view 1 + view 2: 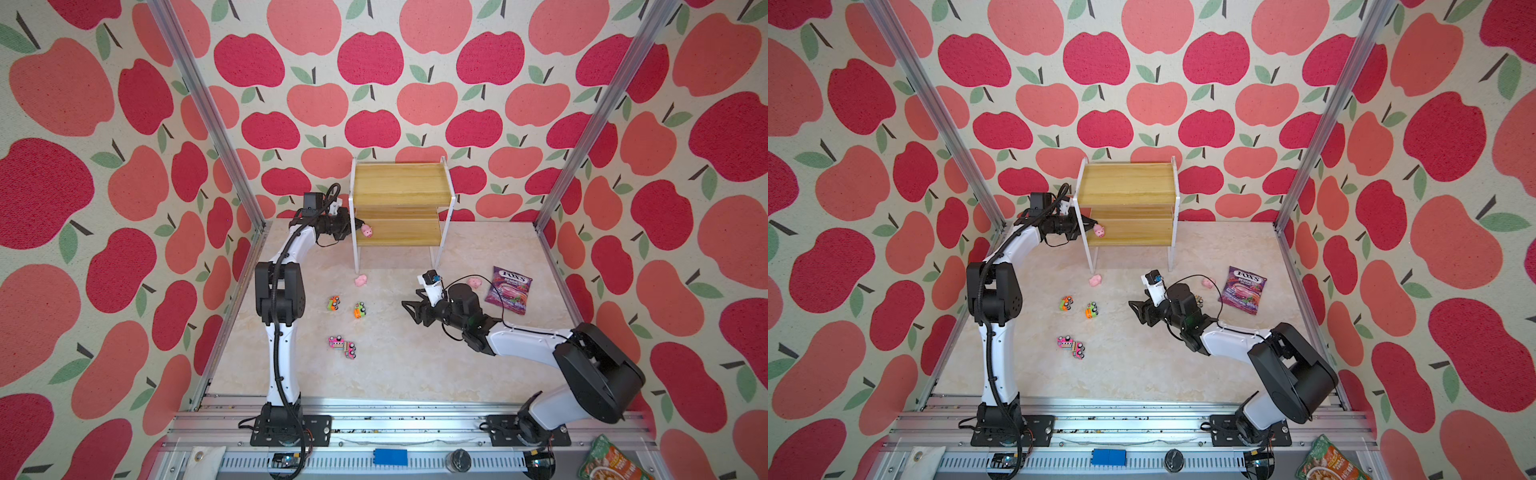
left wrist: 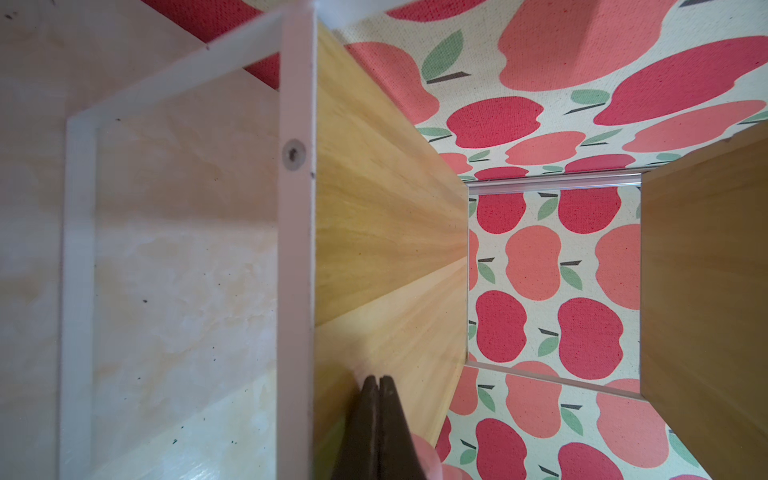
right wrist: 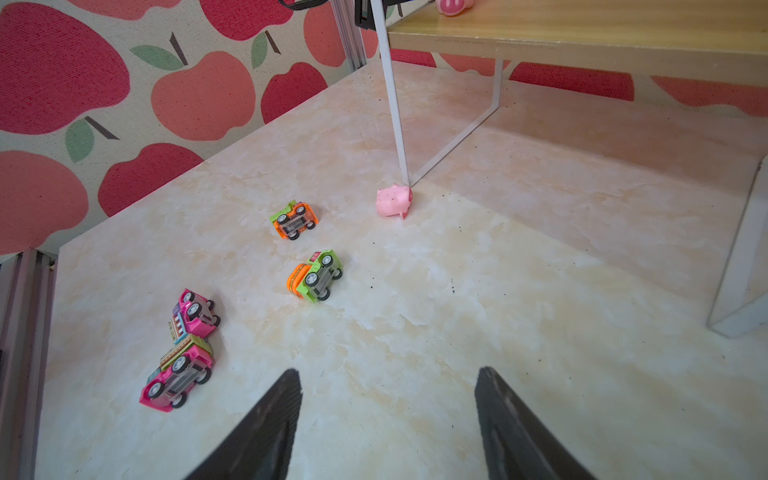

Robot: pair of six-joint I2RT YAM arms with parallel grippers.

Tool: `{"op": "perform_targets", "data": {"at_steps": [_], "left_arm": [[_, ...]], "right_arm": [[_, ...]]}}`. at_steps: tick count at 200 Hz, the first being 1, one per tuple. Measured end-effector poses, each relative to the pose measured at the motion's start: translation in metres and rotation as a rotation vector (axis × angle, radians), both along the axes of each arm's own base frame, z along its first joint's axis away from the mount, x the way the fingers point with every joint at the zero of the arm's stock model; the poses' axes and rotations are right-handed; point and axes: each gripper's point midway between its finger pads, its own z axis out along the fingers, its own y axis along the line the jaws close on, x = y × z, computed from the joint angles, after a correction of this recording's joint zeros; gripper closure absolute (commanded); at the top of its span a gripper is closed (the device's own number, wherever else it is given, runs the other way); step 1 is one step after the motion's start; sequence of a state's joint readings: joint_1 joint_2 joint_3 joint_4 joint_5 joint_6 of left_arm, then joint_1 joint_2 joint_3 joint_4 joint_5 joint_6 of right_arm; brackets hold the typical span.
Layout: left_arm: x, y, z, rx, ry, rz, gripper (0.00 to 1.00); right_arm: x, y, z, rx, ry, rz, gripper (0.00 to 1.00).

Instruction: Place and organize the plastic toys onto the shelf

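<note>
The shelf [image 1: 401,183] [image 1: 1125,183] stands at the back, its top board bare. On the left end of its lower board [image 2: 386,232] a pink pig [image 1: 367,230] [image 1: 1099,230] rests. My left gripper [image 1: 360,223] [image 2: 377,379] is shut and empty, its tips reaching in beside that pig. A second pig [image 1: 360,280] [image 3: 393,200] lies by the shelf's front left leg, a third [image 1: 474,283] behind my right arm. Several trucks lie tipped over on the table: two orange-green [image 1: 333,303] [image 3: 314,275], two pink [image 1: 337,343] [image 3: 176,374]. My right gripper [image 1: 409,309] [image 3: 388,399] hangs open and empty over bare table.
A purple candy bag [image 1: 509,295] lies at the right, just behind my right arm. Aluminium posts [image 1: 540,226] stand at the table's back corners and a rail [image 1: 395,415] runs along the front. A snack packet [image 1: 611,461] sits beyond the rail at the front right.
</note>
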State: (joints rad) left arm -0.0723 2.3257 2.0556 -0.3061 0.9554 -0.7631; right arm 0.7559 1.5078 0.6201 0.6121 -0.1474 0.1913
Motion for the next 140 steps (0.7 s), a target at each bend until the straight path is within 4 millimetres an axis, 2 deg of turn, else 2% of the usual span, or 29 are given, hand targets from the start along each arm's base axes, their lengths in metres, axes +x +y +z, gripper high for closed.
{"op": "perform_targets", "data": {"at_steps": [69,97,123,126,140], "left_arm": [[-0.003,-0.011,0.003,-0.005,-0.004,-0.018,1.00],[-0.001,-0.008,0.007,-0.004,-0.012,-0.014,1.00],[0.005,0.003,0.022,0.013,-0.051,-0.004,1.00],[0.006,0.005,0.024,0.016,-0.057,-0.001,0.99],[0.011,0.019,0.033,0.036,-0.086,0.015,0.80]], "right_arm": [[0.001,0.000,-0.006,-0.010,0.010,-0.003,0.30],[0.002,-0.002,-0.007,-0.014,0.008,-0.013,0.28],[0.004,-0.004,-0.008,-0.022,0.009,-0.026,0.24],[0.005,-0.004,-0.008,-0.023,0.010,-0.029,0.24],[0.005,-0.006,-0.011,-0.035,0.016,-0.035,0.23]]}}
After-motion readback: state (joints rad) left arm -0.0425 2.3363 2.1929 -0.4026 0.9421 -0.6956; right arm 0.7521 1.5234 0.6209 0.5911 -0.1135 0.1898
